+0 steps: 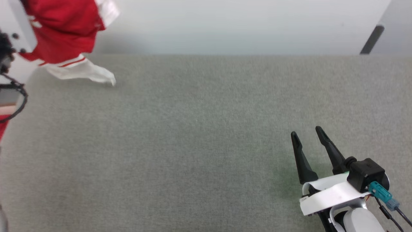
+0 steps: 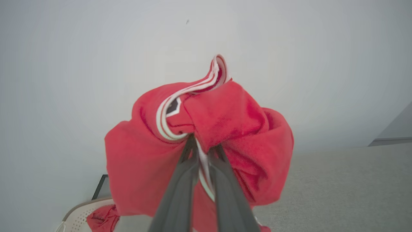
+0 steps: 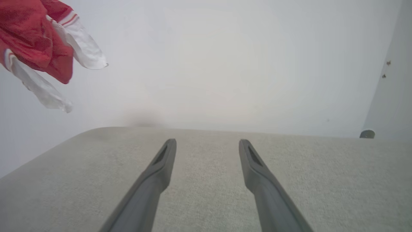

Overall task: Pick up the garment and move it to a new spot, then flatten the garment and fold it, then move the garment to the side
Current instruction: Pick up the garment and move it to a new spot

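The garment (image 1: 61, 29), red with white sleeves and red-and-white striped trim, hangs bunched in the air at the far left of the head view, above the table's back left corner. In the left wrist view my left gripper (image 2: 202, 146) is shut on a fold of the garment (image 2: 231, 125) beside its striped collar, and cloth droops around both fingers. From the right wrist view the garment (image 3: 35, 42) dangles at the upper left, clear of the table. My right gripper (image 1: 307, 133) is in the air above the front right of the table, open with nothing between its fingers (image 3: 167, 161).
A grey fabric-covered table (image 1: 206, 145) spreads across the head view, with a pale wall behind its far edge. A dark post (image 1: 371, 40) leans at the back right. A white perforated basket (image 2: 80, 216) holding red cloth sits below the garment in the left wrist view.
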You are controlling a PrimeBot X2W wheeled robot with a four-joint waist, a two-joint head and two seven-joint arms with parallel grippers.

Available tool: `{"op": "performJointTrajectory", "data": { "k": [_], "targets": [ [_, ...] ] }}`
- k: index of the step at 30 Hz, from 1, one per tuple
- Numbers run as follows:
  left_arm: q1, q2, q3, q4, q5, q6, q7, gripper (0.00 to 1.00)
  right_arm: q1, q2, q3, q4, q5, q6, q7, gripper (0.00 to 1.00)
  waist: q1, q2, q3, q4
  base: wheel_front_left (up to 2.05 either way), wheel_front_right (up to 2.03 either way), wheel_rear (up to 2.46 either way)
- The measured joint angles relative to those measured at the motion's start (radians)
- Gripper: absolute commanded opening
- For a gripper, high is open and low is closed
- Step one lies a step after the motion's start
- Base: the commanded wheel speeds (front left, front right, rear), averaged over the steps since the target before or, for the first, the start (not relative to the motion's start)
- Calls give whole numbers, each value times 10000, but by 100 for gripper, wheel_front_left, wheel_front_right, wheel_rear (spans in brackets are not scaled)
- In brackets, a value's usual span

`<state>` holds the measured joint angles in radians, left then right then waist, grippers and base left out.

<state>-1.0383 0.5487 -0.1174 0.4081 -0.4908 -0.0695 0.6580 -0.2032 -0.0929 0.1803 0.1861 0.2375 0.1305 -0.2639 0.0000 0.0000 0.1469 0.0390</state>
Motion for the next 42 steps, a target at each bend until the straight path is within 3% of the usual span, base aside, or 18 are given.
{"op": "performJointTrajectory", "data": {
  "k": [11, 19, 27, 33, 42],
  "targets": [
    [619, -502, -769, -1475, -188, -140, 589, 0, 405, -63, -654, 138, -59, 2, 0, 100, 0, 0, -1251, 12, 0, 0, 0],
    [1618, -995, -1260, -3239, -552, 251, 1634, 0, 700, -305, -1862, 330, -274, 2, 0, 100, 0, 0, -1378, -878, 0, 0, 0],
    [2656, -1513, -2065, -4571, -777, 520, 2437, 0, 757, -142, -2734, 332, -395, 2, 0, 100, 0, 0, -1152, -1957, 0, 0, 0],
    [3784, -1670, -2773, -4466, -899, 422, 2715, 0, 755, 171, -2736, 314, -472, 2, 0, 100, 0, 0, -787, -2690, 0, 0, 0],
    [4820, -1699, -3503, -3005, -1183, -25, 2759, 0, 559, 364, -2481, 523, -257, 2, 0, 100, 0, 0, -57, -3369, 0, 0, 0]
  ]
}}
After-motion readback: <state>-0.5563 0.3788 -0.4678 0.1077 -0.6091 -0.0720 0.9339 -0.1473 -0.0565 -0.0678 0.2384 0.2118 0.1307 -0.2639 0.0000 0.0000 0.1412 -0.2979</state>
